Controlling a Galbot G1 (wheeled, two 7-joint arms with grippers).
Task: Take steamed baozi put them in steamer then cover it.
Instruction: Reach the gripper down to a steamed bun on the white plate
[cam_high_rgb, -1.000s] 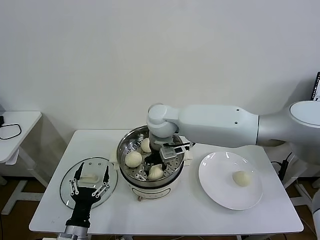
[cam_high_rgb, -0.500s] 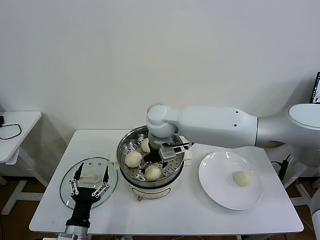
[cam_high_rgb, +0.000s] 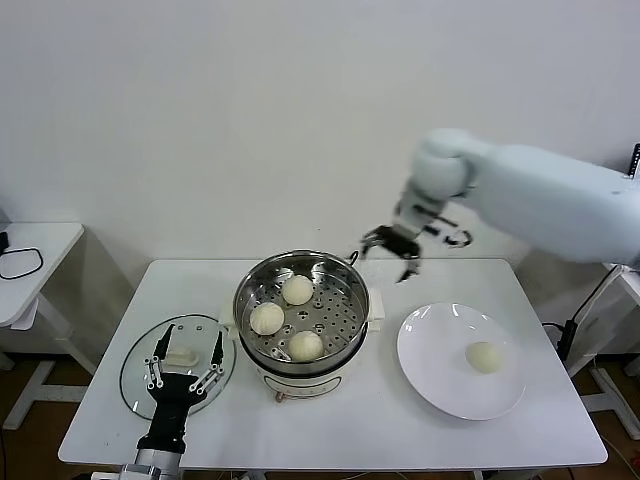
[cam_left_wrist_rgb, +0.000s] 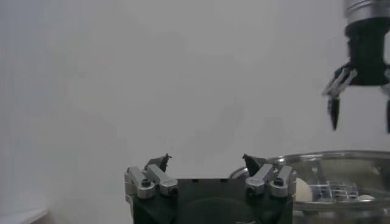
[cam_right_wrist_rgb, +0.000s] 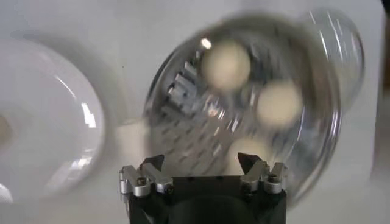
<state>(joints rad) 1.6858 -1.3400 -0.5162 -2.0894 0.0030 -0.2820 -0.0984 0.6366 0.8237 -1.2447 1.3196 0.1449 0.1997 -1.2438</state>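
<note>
Table (cam_high_rgb: 340, 420): white, carries all items below.

Right arm: raised above the far right of the steamer; right end effector (cam_high_rgb: 392, 250) in the air, fingers apart, empty. Risk: its later carry from the plate crosses the steamer rim; a low path could knock the pot.

Steamer (cam_high_rgb: 345, 275): steel pot at table centre, uncovered, perforated tray visible. Risk: a nudge on its base would shift the buns inside.

Plate (cam_high_rgb: 440, 385): white, right of the steamer, just beside it. Risk: flat and likely slick; a sideways push on the bun could slide it or the plate.

Cover (cam_high_rgb: 135, 370): glass lid lying flat at near left, beside the steamer. Risk: probably must be lifted by its small handle; an off-centre grip could tilt it or clank it on the rim.

Left end effector (cam_high_rgb: 182, 362): held level well above the table, pointing forward, fingers apart, holding nothing.

Baozi, three (cam_high_rgb: 297, 290) (cam_high_rgb: 266, 318) (cam_high_rgb: 305, 345): on the steamer tray, left half. Fourth baozi (cam_high_rgb: 484, 356): on the plate's right side. Risk: soft dough; too hard a squeeze would likely dent it, and dropping it onto a neighbour could pile them up.
</note>
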